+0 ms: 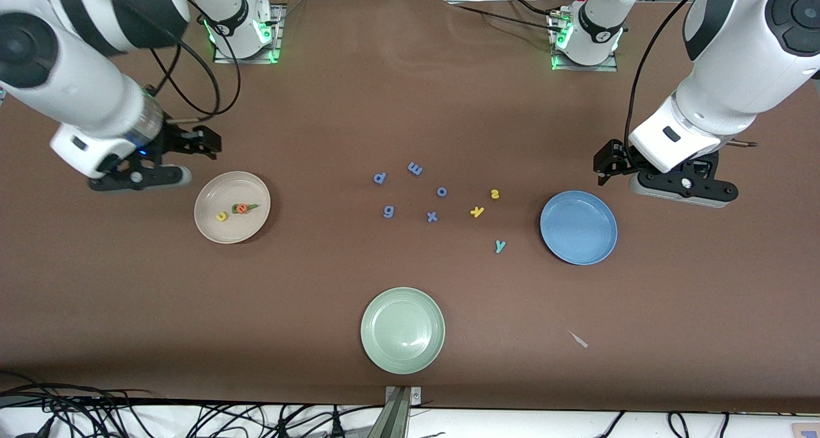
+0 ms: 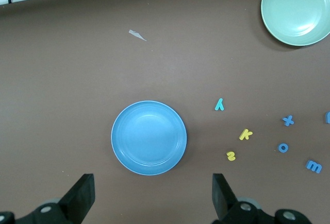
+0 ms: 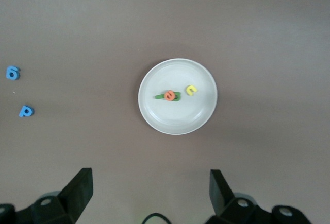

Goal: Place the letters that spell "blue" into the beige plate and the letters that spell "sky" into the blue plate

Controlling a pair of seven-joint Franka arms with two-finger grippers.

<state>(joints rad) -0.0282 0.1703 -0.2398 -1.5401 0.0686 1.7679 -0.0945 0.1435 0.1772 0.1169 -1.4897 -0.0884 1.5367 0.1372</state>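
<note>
The beige plate (image 1: 211, 230) (image 3: 154, 116) holds a yellow u (image 1: 221, 216) (image 3: 191, 89), an orange e (image 1: 241, 208) (image 3: 169, 96) and green letter pieces (image 1: 252, 206) (image 3: 160, 96) partly under the e. The blue plate (image 1: 578, 227) (image 2: 149, 137) holds nothing. Between the two plates, closer to the blue one, a yellow s (image 1: 494, 194) (image 2: 231, 155), a yellow k (image 1: 476, 212) (image 2: 245, 134) and a teal y (image 1: 500, 246) (image 2: 219, 104) lie on the table. My right gripper (image 1: 139, 178) (image 3: 149, 201) hangs open over the table beside the beige plate. My left gripper (image 1: 682, 191) (image 2: 153, 203) hangs open beside the blue plate. Both hold nothing.
Periwinkle letters p (image 1: 380, 178), m (image 1: 415, 168), o (image 1: 442, 192), g (image 1: 388, 212) and x (image 1: 432, 217) are scattered mid-table. A pale green plate (image 1: 402, 330) stands nearer to the front camera. A small pale scrap (image 1: 578, 339) lies near it, toward the left arm's end.
</note>
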